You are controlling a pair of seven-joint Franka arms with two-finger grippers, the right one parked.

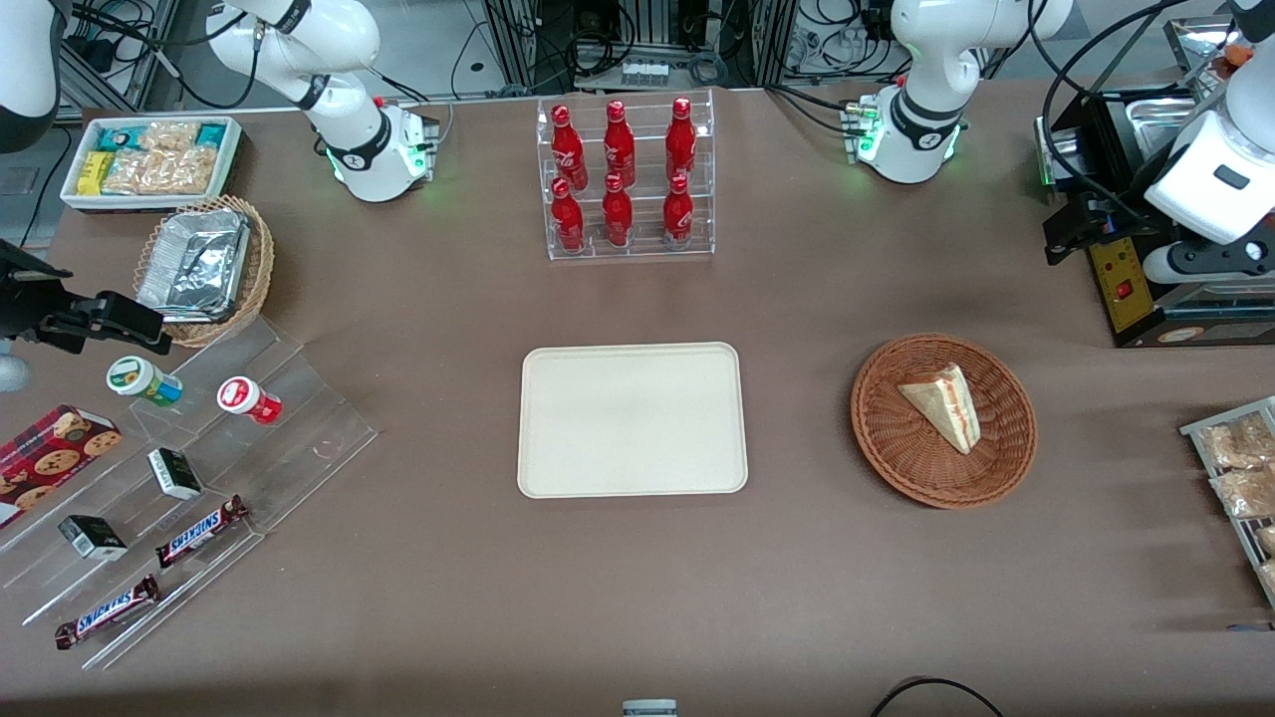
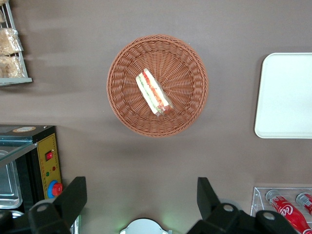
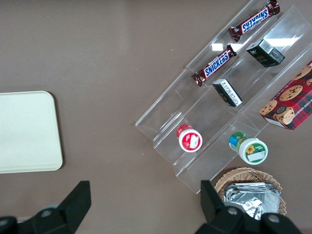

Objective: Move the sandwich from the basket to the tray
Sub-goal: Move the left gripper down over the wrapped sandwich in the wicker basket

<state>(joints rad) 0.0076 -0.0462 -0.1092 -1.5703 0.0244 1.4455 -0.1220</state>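
Hovering high with your gripper spread wide and empty, you faced a soft, light sandwich in the basket, best pinched gently across its bread faces.

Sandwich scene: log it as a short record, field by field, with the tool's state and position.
sandwich: lying in the basket, cut side with red and green layers showing in the left wrist view
basket: on the table beside the tray, toward the working arm's end
tray: nothing on it
tool: open, held high above the table, farther from the front camera than the basket, touching nothing
bottle rack: six red bottles, farther from the front camera than the tray
task status: sandwich not yet picked
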